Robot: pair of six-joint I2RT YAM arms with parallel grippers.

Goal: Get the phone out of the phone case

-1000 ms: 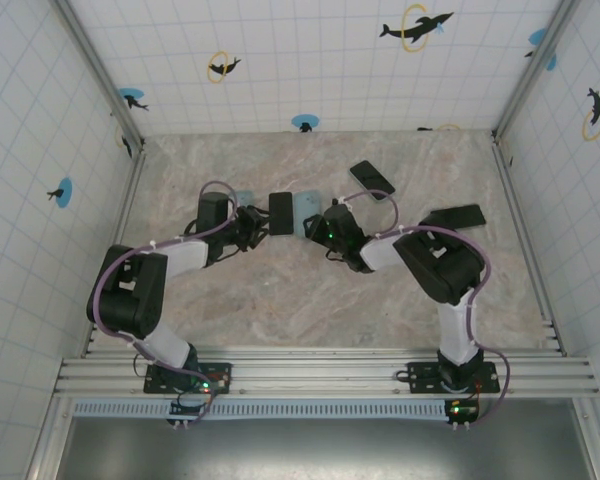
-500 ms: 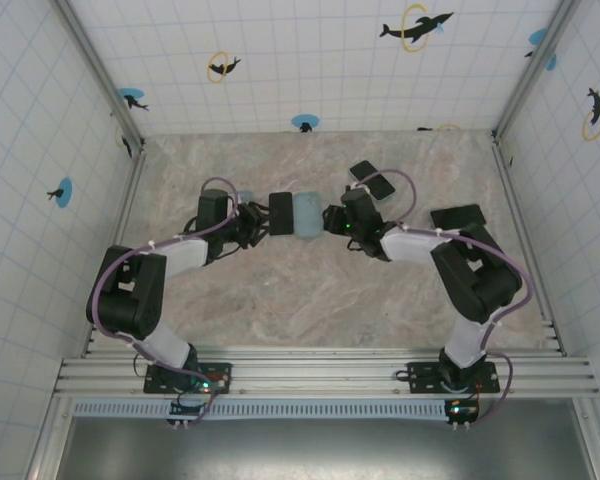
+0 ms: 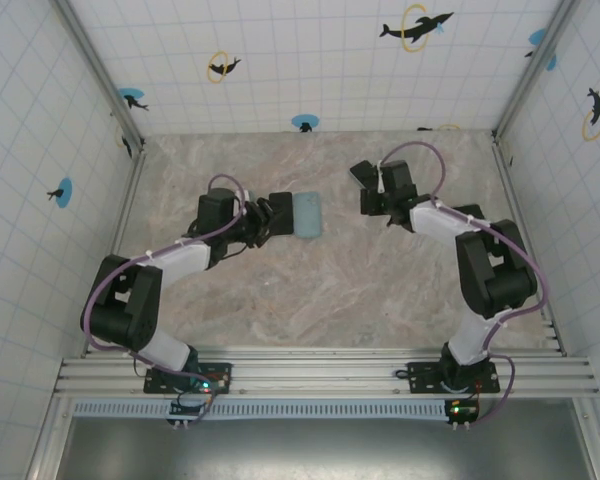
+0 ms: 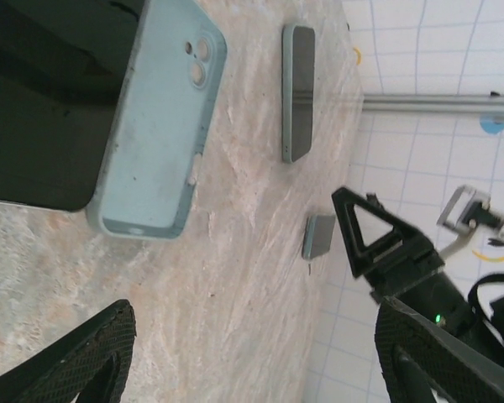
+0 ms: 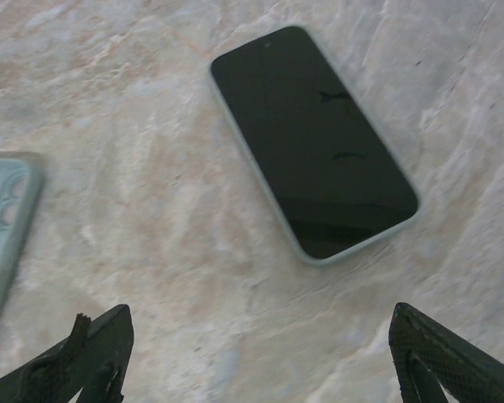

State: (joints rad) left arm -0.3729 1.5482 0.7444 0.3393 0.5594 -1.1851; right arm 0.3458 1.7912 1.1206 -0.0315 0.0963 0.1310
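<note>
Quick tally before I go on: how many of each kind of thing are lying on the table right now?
Black phone out of its case: 1
Empty light blue case: 1
Phone with a pale rim: 1
Small grey flat item, too far off to identify: 1
Light blue flat item under the left gripper: 1
Total: 5

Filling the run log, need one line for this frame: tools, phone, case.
left tool: open, empty | right tool: open, empty, near second phone | black phone: out, beside blue case
</note>
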